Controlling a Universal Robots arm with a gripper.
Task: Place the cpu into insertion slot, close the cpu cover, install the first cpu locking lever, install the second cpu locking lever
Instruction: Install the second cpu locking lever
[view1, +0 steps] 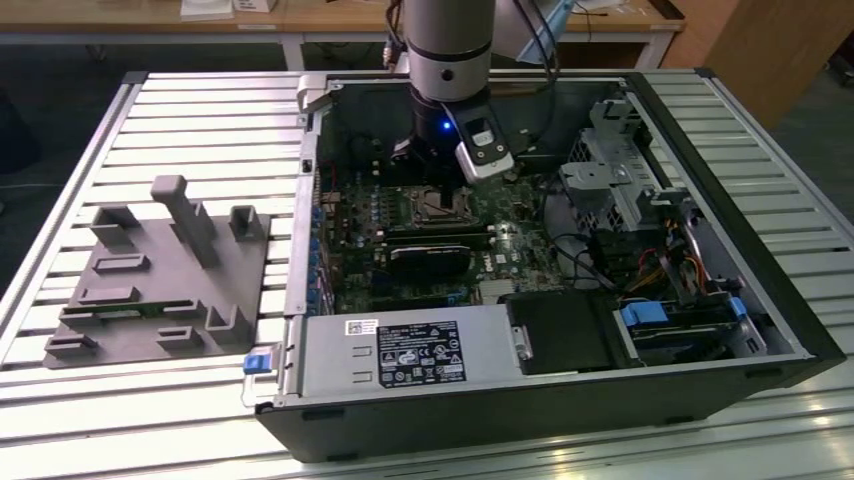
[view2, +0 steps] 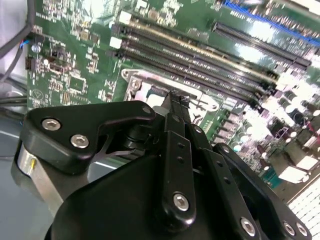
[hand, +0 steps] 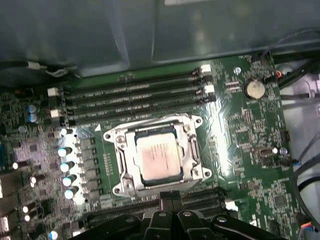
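We are hovering our gripper (hand: 170, 199), jaws narrowed and empty, beside the cpu (hand: 157, 155) already lying in its socket under the cpu cover (hand: 192, 150), apparently starting the locking-lever step.

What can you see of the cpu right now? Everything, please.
The cpu is a small flat square chip with a dull silver-grey metal top bearing faint print. In the first wrist view it lies flat in the socket on the green motherboard, framed by the silvery cpu cover, which looks closed around it. The gripper sits beside the socket's edge, not on the chip.
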